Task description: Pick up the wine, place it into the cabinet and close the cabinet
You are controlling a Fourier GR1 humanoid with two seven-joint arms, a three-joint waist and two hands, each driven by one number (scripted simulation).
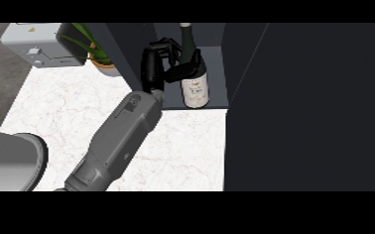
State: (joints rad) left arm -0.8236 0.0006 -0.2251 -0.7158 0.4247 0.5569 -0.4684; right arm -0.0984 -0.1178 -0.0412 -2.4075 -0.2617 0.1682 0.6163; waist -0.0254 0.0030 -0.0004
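One hand visible: left hand (162,63), fingers & thumb curled round wine bottle (195,90). Bottle upright inside open cabinet (214,54), btm shelf, nr left wall. Right hand out of view.

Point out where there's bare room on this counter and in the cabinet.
Bare marble counter lies left of the forearm, below the plant pot, plus a patch between forearm and cabinet door. Crowded: inside the cabinet, where the left hand holds the wine bottle.
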